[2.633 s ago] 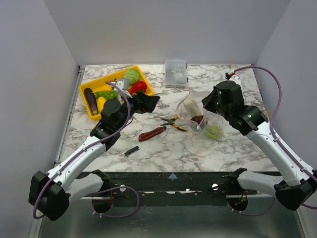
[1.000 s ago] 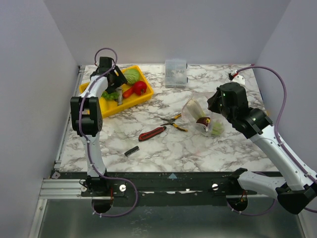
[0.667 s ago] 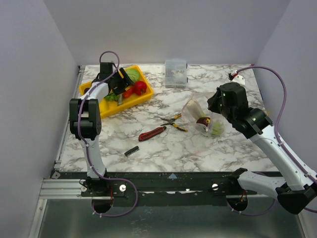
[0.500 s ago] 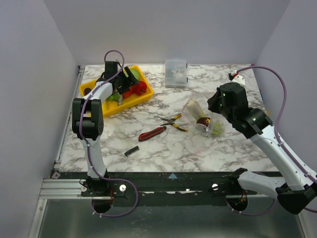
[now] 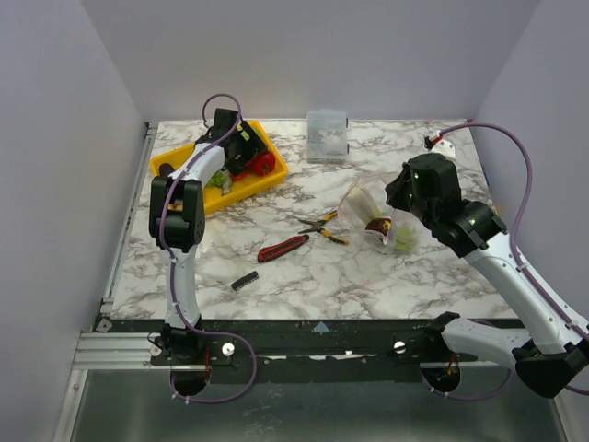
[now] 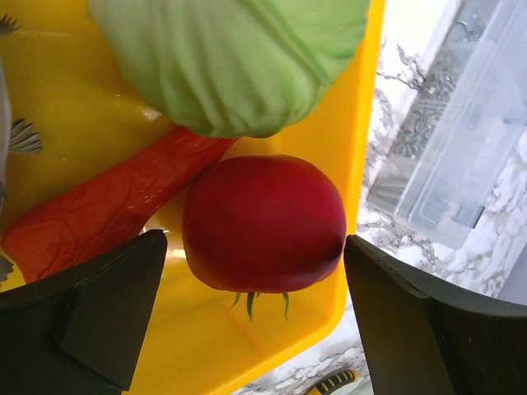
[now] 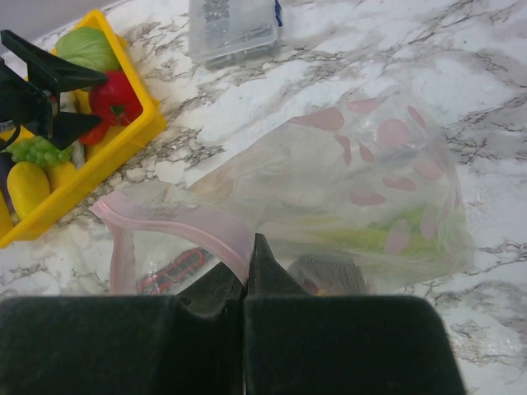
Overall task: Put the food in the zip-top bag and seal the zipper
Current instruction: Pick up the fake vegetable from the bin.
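Wide left jaws straddle the round red plastic tomato [image 6: 263, 222]: light, hard, likely slippery, so grip across its middle. Right jaws pinch the pink zipper strip [image 7: 165, 218] of the clear crinkly bag [image 7: 354, 189].

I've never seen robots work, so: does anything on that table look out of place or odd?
Nothing looks spilled or broken. What stands out is two tools: a red-handled knife and yellow-handled pliers lie loose on the marble table, between the yellow tray and the clear bag.
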Available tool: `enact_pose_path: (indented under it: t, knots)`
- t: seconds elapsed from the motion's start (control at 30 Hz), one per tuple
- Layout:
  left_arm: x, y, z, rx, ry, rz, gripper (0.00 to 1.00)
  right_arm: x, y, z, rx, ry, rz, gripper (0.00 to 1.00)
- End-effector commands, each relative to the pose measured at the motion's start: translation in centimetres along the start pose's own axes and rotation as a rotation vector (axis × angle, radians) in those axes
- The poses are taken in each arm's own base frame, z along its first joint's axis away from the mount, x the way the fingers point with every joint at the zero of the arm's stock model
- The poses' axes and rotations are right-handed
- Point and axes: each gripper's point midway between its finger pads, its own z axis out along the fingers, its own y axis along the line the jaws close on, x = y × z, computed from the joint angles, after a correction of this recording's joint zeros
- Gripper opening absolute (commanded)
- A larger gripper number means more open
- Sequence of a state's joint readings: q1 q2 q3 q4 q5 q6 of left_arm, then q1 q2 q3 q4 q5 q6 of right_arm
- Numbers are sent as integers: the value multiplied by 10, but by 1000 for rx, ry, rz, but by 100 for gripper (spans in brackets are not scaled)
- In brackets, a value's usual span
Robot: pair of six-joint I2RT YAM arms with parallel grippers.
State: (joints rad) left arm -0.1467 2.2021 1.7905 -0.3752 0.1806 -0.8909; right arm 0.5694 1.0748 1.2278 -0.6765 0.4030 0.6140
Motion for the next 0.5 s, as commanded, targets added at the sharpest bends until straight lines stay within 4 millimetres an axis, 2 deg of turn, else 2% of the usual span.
enact_pose_path:
  t: [0.0,0.17,0.23,0.27,0.33,0.4,0.47]
  knots:
    - [5,11,6,-100,-16,-70,89,-12,4,-10,-18,-33,30,0]
    - [8,7,11,-78,5,-67,80,-14,4,-10,-18,-37,31,0]
    - [8,4,10,-59,9,-41,73,-14,4,-10,-19,-37,32,0]
    - [8,1,7,-46,14,-26,65,-14,4,-10,-17,-38,33,0]
    - [6,-4,-2,-22,3,3,50,-14,3,-10,-18,-40,34,0]
    - [5,-10,-17,16,-26,25,40,-13,3,-10,-15,-39,37,0]
    - [3,-16,-36,47,-56,44,35,-12,2,-11,-14,-43,44,0]
